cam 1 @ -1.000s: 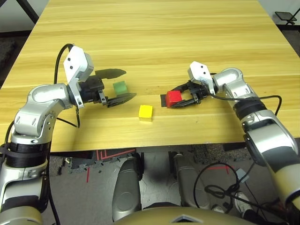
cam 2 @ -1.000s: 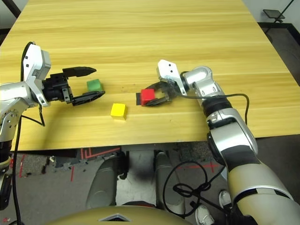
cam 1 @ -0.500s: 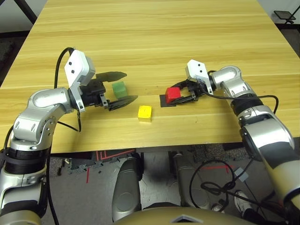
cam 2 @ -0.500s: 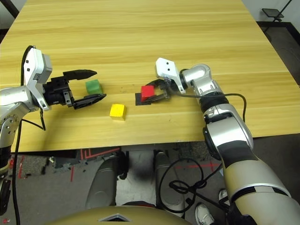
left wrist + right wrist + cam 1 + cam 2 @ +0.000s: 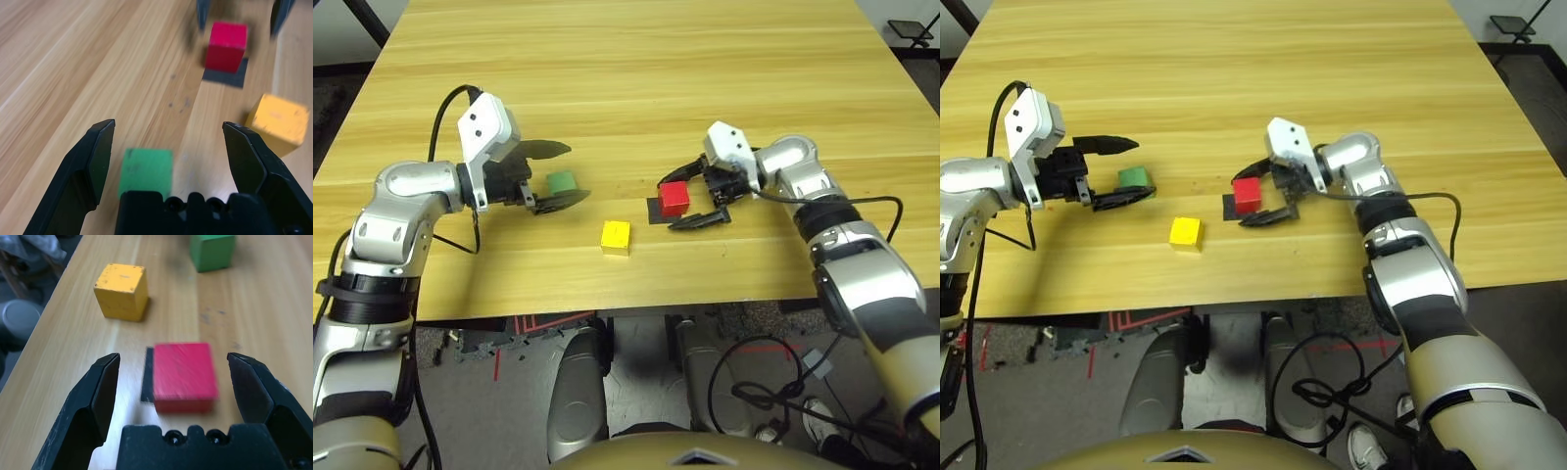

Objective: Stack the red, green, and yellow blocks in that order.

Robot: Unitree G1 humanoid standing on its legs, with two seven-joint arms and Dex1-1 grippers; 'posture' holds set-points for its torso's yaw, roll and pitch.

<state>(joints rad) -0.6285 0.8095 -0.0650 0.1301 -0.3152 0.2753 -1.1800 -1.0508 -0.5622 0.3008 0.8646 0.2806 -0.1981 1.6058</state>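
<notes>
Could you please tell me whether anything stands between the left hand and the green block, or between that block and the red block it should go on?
Nothing visible stands in the way: the left hand is open around the green block, and bare tabletop separates it from the red block. The right hand's open fingers flank the red block, though.

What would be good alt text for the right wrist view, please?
A red block sits on a wooden table, partly over a black square patch, between the open black fingers of the robot's right gripper. Beyond it are a yellow block and a green block.
</notes>
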